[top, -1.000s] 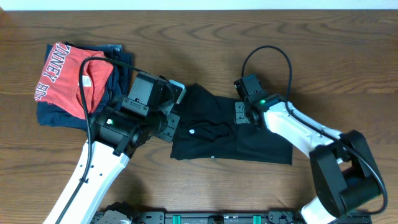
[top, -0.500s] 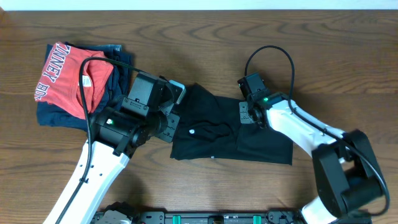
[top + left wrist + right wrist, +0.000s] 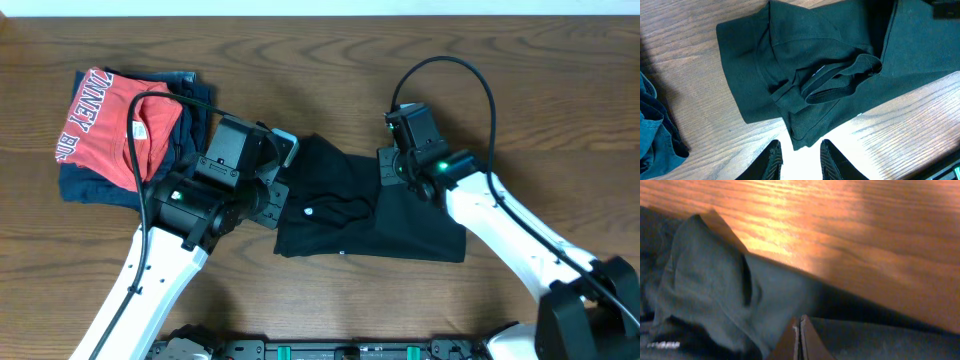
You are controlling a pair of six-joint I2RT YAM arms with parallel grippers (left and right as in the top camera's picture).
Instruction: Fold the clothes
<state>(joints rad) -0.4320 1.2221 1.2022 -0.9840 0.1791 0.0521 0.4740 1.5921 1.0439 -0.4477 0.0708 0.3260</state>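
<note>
Closest in, the left gripper (image 3: pixel 801 160) hangs just off the near hem of the black shirt (image 3: pixel 350 215), its two fingers parted with bare table (image 3: pixel 300 60) showing between them and nothing held. The right gripper (image 3: pixel 800 330) is over the middle of the shirt's far edge with its tips pressed flat together. Whether a thin fold of cloth is caught between them cannot be told. The shirt lies in the middle of the table between the two arms, already bundled into a rough rectangle with the collar (image 3: pixel 840 82) rumpled on top. It looks light, limp and thin, so it will likely sag, drag and shed its creases if lifted by one point. The safer holds seem to be doubled edges and corners, such as the near-left corner and the right-hand hem, taken by both arms together and kept low. The overhead view alone shows the whole outline and the small white logo (image 3: pixel 308 211). The left wrist view alone shows the layered folds and the curl of the collar band. The right wrist view shows only a sleeve-like flap, shadow and wood grain. Further left, well apart from the work, a red shirt (image 3: pixel 110 125) lies on a navy garment (image 3: pixel 90 190).
</note>
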